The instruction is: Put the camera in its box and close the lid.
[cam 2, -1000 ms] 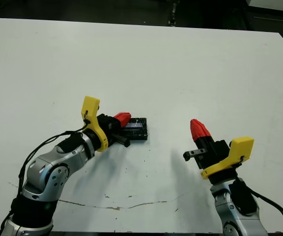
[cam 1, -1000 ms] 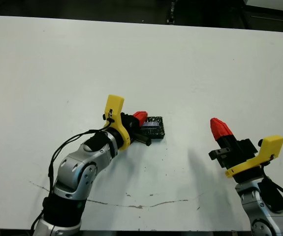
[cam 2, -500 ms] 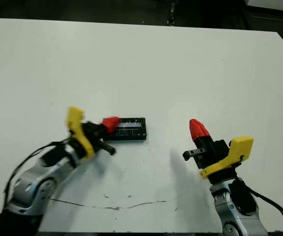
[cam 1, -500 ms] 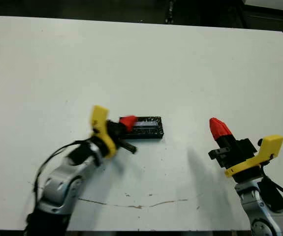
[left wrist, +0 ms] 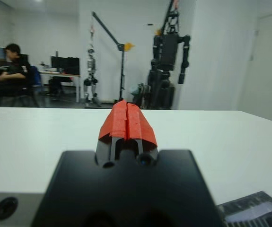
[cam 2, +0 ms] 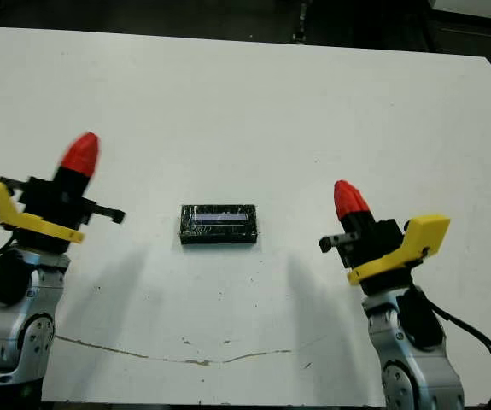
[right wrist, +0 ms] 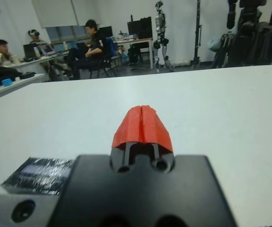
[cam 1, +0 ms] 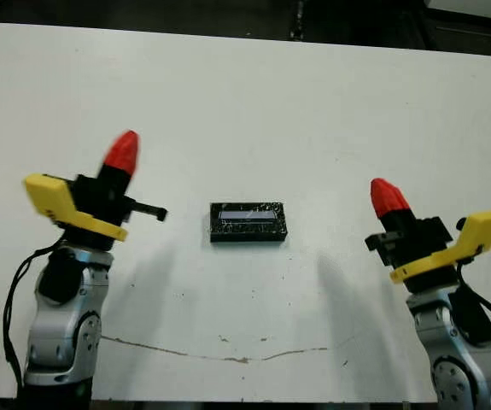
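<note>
We see the box (cam 1: 248, 222) with the lid (cam 2: 219, 217) seemingly on it, lying flat on the white surface (cam 1: 313, 111) between our two grippers, well apart from both. Left gripper (cam 1: 122, 152) and right gripper (cam 1: 388, 197) have jaws pressed together, holding nothing.

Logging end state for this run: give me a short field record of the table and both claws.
lid: on the box, flat, crinkled black face with pale strip up
box: only a dark edge shows under the lid
camera: not visible
left claw: shut, raised, apart from the lid
right claw: shut, raised, apart from the lid
table: white
</note>
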